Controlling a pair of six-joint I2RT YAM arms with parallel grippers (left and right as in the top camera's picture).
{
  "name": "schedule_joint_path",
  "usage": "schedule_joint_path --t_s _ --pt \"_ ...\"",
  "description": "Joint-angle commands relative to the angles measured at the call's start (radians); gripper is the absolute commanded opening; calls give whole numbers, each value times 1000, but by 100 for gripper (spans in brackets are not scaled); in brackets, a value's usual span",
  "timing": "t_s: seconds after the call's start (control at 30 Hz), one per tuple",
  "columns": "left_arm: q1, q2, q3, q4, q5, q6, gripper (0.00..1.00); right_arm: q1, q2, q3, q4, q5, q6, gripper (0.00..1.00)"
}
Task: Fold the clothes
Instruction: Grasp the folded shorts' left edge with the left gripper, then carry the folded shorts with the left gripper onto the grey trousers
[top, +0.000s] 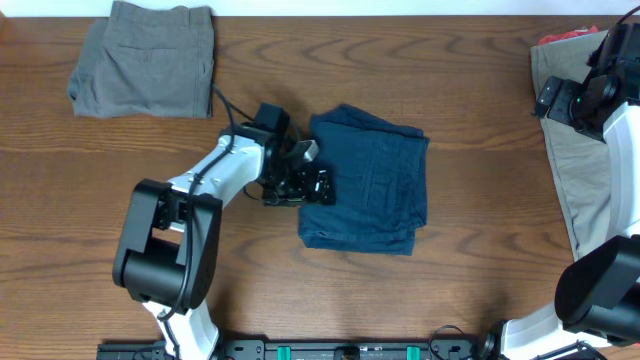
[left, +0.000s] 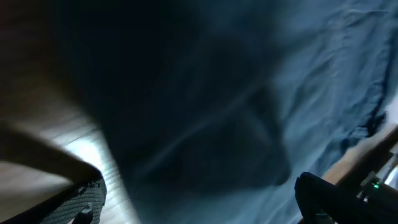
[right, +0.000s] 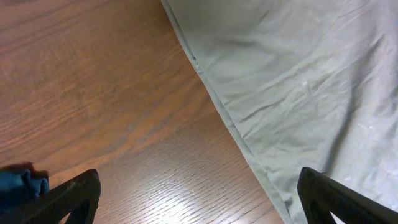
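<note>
Rumpled folded navy shorts (top: 372, 180), left hand (top: 316, 187) grip unclear, right hand (right: 199, 200) spread over khaki shorts (right: 298, 81)

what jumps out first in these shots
The folded navy shorts lie in the middle of the table, with the left gripper at their left edge. Folded grey shorts sit at the top left of the overhead view, and khaki shorts lie spread flat along the right side.

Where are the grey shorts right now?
In the overhead view, the grey shorts lie folded at the far left corner of the table, well apart from the navy shorts near the centre.
</note>
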Motion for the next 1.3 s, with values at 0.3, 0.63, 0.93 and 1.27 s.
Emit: schedule_joint_path --t_s 0.3,0.63,0.93,1.27 --pt "-27 55 58 -56 -142 -39 7 -5 5 10 0 9 -11 99" --pt "40 51 435 -313 -572 10 6 -5 5 10 0 9 -11 99" --pt "193 51 578 -175 -723 105 6 -5 5 10 0 9 -11 99" --pt "325 51 581 53 -784 244 6 -5 5 10 0 9 -11 99"
